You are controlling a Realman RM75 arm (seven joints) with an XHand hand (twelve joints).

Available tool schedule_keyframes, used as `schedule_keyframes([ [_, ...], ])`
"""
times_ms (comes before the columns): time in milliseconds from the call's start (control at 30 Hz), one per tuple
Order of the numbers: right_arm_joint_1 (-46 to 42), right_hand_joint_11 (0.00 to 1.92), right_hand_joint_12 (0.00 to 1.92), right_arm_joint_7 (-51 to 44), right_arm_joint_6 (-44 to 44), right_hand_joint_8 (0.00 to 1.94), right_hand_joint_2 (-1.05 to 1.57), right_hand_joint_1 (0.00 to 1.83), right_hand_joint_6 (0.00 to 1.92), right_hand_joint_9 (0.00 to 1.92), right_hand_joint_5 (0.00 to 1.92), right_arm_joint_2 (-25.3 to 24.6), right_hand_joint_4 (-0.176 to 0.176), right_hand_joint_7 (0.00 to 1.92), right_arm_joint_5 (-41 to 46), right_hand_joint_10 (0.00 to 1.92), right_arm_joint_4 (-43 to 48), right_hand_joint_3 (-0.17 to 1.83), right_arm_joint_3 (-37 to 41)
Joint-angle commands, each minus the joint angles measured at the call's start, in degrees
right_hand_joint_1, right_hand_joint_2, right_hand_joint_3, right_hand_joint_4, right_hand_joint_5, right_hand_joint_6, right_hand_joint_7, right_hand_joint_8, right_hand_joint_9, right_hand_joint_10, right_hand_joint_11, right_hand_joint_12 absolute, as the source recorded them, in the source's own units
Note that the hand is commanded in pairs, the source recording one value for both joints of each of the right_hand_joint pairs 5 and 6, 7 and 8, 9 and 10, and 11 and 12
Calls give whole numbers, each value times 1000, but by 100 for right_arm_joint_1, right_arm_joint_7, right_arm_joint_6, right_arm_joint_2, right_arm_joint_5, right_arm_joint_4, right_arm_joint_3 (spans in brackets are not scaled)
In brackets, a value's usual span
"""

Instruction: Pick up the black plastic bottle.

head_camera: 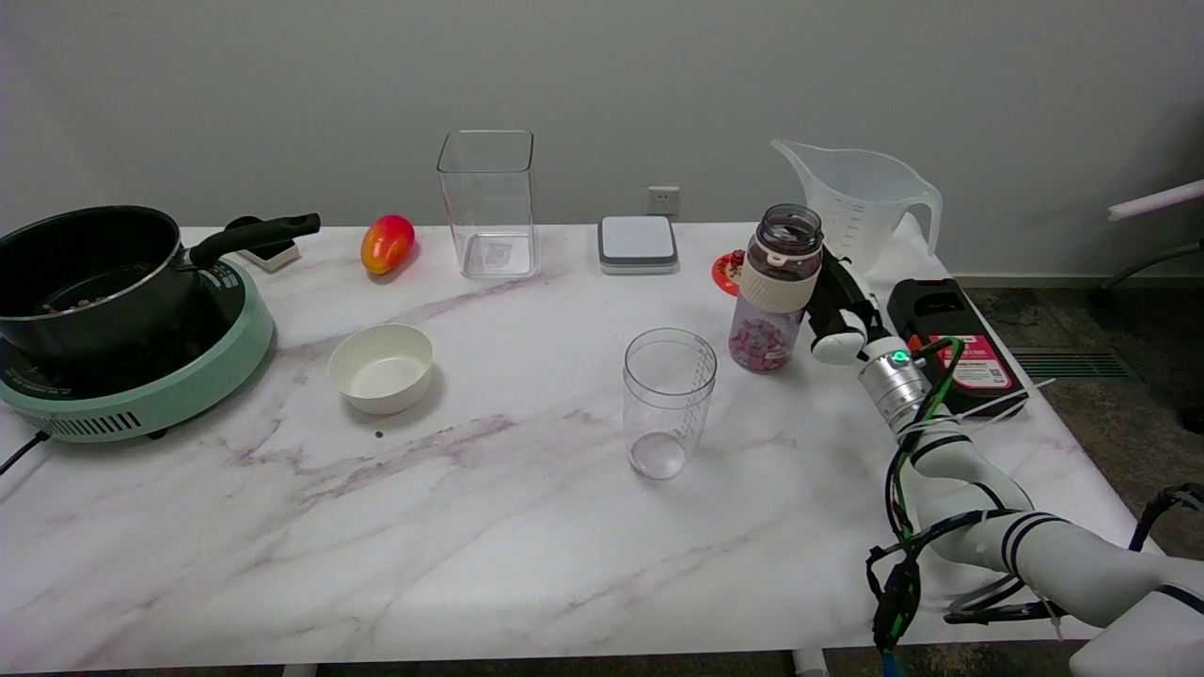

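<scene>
I've got my right hand (pixel 835 306) up against the dark plastic bottle (pixel 776 287), touching its side, bottle upright at about two o'clock from the clear cup (pixel 668 400) on the surface (pixel 470 527).

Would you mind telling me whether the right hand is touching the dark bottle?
Touching: the head view shows the right hand pressed against the bottle's side at its cream band, with no gap visible.

Dark upright lidless bottle (pixel 777 287), table's right
</scene>
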Motion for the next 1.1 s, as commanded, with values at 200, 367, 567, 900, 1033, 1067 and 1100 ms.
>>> schedule_keyframes([
  [200,114,364,364,-160,-199,539,-807,1355,98,383,98,-114,0,539,-105,383,-118,950,11],
  [367,114,386,386,-160,-207,602,-584,1394,104,450,104,-114,0,602,-105,450,-118,875,27],
  [567,122,366,366,-160,-210,652,-360,1433,114,558,114,-108,0,652,-105,558,-139,765,35],
  [900,162,410,410,-160,-231,758,-119,1485,197,761,197,-106,0,758,-105,761,-166,663,35],
  [1033,170,500,500,-160,-258,872,-88,1499,267,864,267,-106,0,872,-105,864,-166,644,35],
  [1067,170,505,505,-160,-263,890,-85,1499,282,874,282,-106,0,890,-105,874,-166,649,35],
  [1100,170,518,518,-160,-266,920,-66,1501,316,888,316,-106,0,920,-105,888,-166,660,35],
])
